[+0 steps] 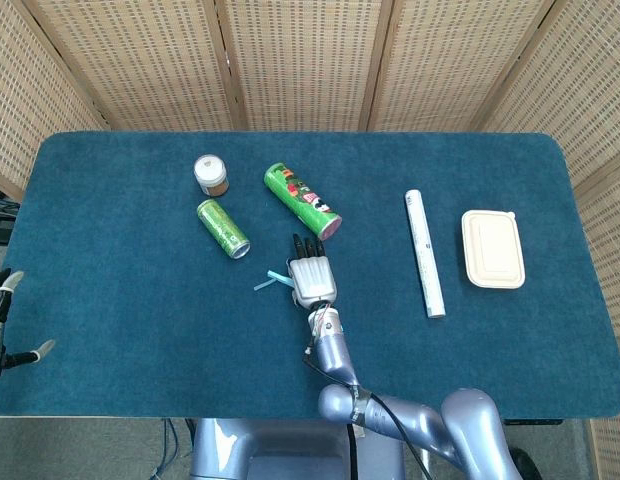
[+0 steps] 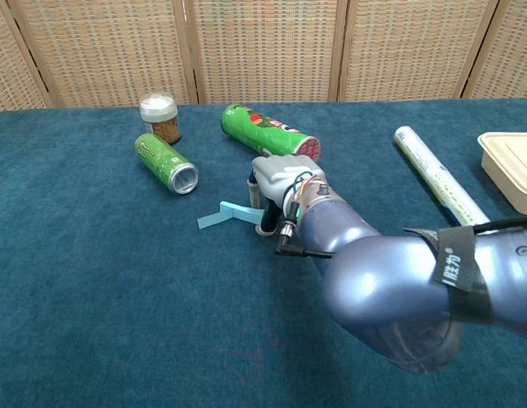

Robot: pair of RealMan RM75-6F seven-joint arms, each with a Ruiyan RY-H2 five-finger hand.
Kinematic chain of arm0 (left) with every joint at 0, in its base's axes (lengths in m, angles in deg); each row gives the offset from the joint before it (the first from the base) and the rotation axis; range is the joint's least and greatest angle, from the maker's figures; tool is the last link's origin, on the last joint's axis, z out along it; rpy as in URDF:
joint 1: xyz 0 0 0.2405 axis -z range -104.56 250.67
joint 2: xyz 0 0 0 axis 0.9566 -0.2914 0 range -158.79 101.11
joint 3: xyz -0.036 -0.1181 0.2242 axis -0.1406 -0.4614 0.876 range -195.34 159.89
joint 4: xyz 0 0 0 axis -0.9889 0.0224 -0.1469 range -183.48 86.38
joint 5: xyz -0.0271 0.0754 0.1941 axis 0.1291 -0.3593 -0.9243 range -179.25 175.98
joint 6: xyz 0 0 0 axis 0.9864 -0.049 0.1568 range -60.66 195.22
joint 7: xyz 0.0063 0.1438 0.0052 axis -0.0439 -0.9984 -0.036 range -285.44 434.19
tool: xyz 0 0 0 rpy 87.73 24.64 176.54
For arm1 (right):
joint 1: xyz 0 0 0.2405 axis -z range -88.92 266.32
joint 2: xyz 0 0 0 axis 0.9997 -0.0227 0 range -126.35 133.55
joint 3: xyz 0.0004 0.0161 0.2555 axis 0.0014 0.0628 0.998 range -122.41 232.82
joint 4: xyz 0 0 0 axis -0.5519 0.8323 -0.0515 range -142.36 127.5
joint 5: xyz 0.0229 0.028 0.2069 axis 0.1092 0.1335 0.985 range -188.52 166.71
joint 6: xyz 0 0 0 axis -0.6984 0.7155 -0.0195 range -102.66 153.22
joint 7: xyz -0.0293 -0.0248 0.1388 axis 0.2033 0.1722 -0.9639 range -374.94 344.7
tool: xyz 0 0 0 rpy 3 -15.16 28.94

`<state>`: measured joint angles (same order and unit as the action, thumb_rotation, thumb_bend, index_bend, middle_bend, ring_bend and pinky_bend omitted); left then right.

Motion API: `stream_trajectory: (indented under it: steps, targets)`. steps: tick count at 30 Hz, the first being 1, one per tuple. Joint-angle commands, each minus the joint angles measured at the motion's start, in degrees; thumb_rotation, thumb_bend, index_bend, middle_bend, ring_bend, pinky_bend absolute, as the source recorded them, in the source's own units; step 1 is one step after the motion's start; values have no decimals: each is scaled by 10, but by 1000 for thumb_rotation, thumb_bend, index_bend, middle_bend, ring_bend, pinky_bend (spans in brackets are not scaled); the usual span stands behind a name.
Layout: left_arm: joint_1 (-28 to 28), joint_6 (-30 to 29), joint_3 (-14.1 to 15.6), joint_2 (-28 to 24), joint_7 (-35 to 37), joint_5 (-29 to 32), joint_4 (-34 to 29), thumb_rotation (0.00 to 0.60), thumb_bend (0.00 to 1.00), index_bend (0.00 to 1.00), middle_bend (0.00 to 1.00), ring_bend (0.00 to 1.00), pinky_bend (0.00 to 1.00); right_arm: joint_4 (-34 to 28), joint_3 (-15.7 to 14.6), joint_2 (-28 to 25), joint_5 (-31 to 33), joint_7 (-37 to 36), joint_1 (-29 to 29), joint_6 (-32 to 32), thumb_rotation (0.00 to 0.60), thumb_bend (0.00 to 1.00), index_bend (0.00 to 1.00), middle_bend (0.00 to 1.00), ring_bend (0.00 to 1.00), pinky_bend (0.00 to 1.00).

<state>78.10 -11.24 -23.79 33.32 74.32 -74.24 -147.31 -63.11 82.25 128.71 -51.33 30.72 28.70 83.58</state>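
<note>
The head view looks steeply down from above the near edge of the blue table [image 1: 110,330], taking in its whole top up to the wicker screen [image 1: 300,60]. The chest view sits low and close, facing slantwise down across the table toward that screen. Both share the green tube [image 1: 302,200] [image 2: 268,130] and the things around it.

Light-blue strip [image 2: 231,214], green can [image 2: 166,162]
</note>
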Motion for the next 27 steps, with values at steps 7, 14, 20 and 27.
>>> stream_trajectory:
  steps: [7,14,20,27]
  targets:
    - [0,-1,1,0,0,-1,0,600,170,0,0,0,0,6,16,2,14,4,-8,0,600,337,494,0,0,0]
    - [1,-2,1,1,0,-1,0,600,170,0,0,0,0,12,18,4,20,6,-12,-1,600,380,562,0,0,0]
    - [1,-2,2,0,2,-1,0,600,171,0,0,0,0,13,17,4,22,6,-14,-4,600,411,598,0,0,0]
    - [0,-5,3,0,2,-3,0,600,170,0,0,0,0,-11,14,-6,12,-5,-8,2,600,440,618,0,0,0]
